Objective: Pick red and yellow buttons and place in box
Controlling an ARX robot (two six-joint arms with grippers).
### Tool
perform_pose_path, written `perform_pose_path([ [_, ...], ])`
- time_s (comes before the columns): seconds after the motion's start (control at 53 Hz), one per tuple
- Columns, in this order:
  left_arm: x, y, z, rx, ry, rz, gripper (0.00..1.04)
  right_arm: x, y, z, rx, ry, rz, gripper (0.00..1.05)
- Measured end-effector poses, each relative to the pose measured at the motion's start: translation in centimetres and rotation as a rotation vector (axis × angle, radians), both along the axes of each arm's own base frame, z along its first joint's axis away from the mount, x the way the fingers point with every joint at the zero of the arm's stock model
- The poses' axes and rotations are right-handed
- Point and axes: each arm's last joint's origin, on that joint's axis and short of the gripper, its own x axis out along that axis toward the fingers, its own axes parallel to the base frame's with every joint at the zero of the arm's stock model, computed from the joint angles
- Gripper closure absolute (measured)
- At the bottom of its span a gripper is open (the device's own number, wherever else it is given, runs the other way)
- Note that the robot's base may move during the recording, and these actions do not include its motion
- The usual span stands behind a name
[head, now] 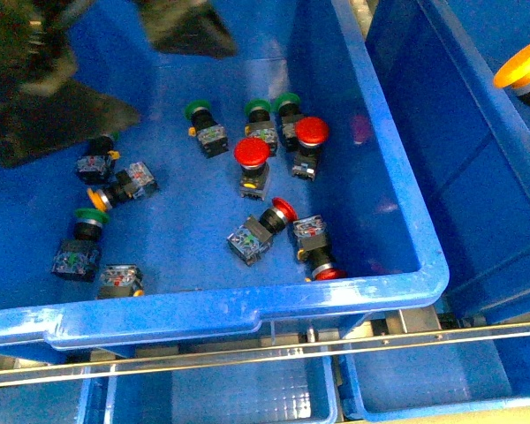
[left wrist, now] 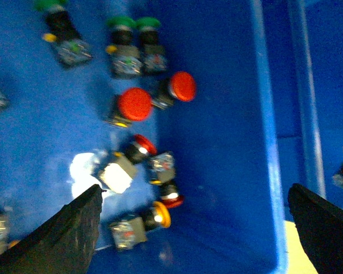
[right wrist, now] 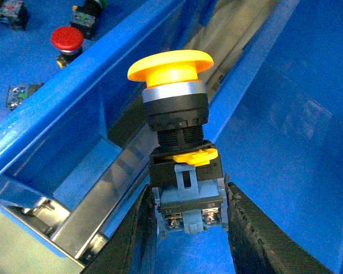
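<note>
**Current state.** A yellow button (right wrist: 170, 68) is held in the right tool (right wrist: 190, 197). The jaws are closed on the two flat sides of the grey contact block, with the cap pointing away from the tool. The button is carried above the rim region of the box (head: 486, 203), the deep blue bin on the right. Whether it is fully over the opening cannot be told. The left tool (left wrist: 194, 191) is spread wide and holds nothing. It hangs over the source bin (head: 247, 311).

**Handling.** The buttons are judged to be light and rigid. The domed cap is glossy and rounded, and the black body is round as well, so slipping is to be expected there. The square contact block offers flat parallel faces and is the recommended place to take hold.

**Remaining items.** Four red buttons (head: 252, 152) lie in the source bin.
- Two are near the middle.
- Two lie on their sides toward the front wall, close together; the red cap nearest the wall is partly hidden by the rim.

A loose yellow button (head: 95, 196) lies on its side at the left. Another yellow cap (left wrist: 160, 217) is seen close to the front red pair.

**Obstructions.**
- Green buttons (head: 257, 108) stand just beside the rear red one and must not be picked up with it.
- The source bin wall and the box rim lie between pick and place, so a clear lift is judged necessary.
</note>
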Motion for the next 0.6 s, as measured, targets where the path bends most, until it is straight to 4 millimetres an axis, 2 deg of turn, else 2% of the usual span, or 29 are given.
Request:
perform_pose_path([
  [0.057,-0.8,1.8,0.2,0.024,-0.015,0.033,0.08,0.0,-0.1,0.2,0.003,-0.009,-0.024,0.78],
  [0.151,-2.2,3.6,0.3,0.057,-0.032,0.054,0.08,-0.1,-0.4,0.5,0.022,-0.019,-0.071,0.78],
  [0.302,-6.3,6.1,-0.1,0.124,-0.047,0.058,0.08,-0.4,-0.7,1.2,0.035,-0.039,-0.123,0.78],
  [0.49,-10.8,7.9,-1.0,0.202,-0.051,0.085,0.08,-1.2,-0.7,2.2,0.054,-0.061,-0.155,0.78],
  [0.604,-12.9,8.4,-0.9,0.212,-0.074,0.095,0.08,-1.9,-0.8,2.6,0.068,-0.075,-0.178,0.78],
])
